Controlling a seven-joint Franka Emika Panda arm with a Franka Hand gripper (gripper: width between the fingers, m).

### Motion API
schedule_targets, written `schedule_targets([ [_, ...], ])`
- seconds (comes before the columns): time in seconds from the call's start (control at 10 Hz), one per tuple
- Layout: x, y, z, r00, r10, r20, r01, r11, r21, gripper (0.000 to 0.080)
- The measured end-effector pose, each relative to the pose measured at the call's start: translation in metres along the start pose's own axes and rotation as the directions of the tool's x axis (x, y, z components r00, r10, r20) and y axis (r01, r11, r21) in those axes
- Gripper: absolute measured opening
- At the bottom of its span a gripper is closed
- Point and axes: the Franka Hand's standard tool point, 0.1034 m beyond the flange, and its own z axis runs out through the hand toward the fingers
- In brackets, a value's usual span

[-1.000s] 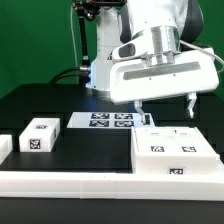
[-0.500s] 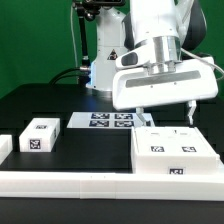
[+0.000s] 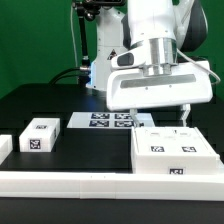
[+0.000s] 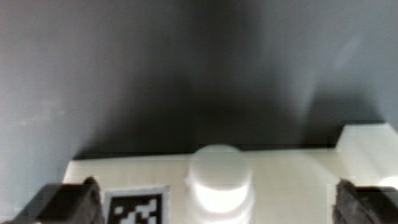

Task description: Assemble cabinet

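The cabinet (image 3: pixel 172 155) is the big white box with black-and-white tags at the exterior view's right, lying on the black table. My gripper (image 3: pixel 162 112) hangs open and empty just behind its far edge, one finger on each side. In the wrist view the gripper (image 4: pixel 214 208) straddles a white round peg (image 4: pixel 219 175) that stands up from the cabinet's white face (image 4: pixel 294 175), next to a tag (image 4: pixel 139 205). The fingers (image 4: pixel 63 205) do not touch the peg. A small white tagged block (image 3: pixel 40 135) sits at the exterior view's left.
The marker board (image 3: pixel 105 121) lies behind the cabinet, near the robot's base. A long low white rail (image 3: pixel 70 181) runs along the table's front edge. Another white block (image 3: pixel 4 148) is cut off at the exterior view's far left.
The gripper has shifted slightly toward the exterior view's left and turned a little at the wrist, staying open behind the cabinet. Nothing else has moved.
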Motion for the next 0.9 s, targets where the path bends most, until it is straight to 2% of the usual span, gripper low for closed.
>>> schedule_targets([
  [0.4, 0.000, -0.002, 0.002, 1.000, -0.007, 0.002, 0.007, 1.000, 0.001, 0.0649],
  [0.5, 0.001, -0.005, 0.010, 1.000, -0.020, 0.004, 0.020, 1.000, 0.004, 0.0649],
  [0.7, 0.005, -0.002, 0.025, 1.000, -0.020, 0.008, 0.020, 1.000, 0.005, 0.0649],
  [0.9, 0.004, -0.007, 0.028, 1.000, -0.025, 0.011, 0.025, 1.000, 0.009, 0.0649],
])
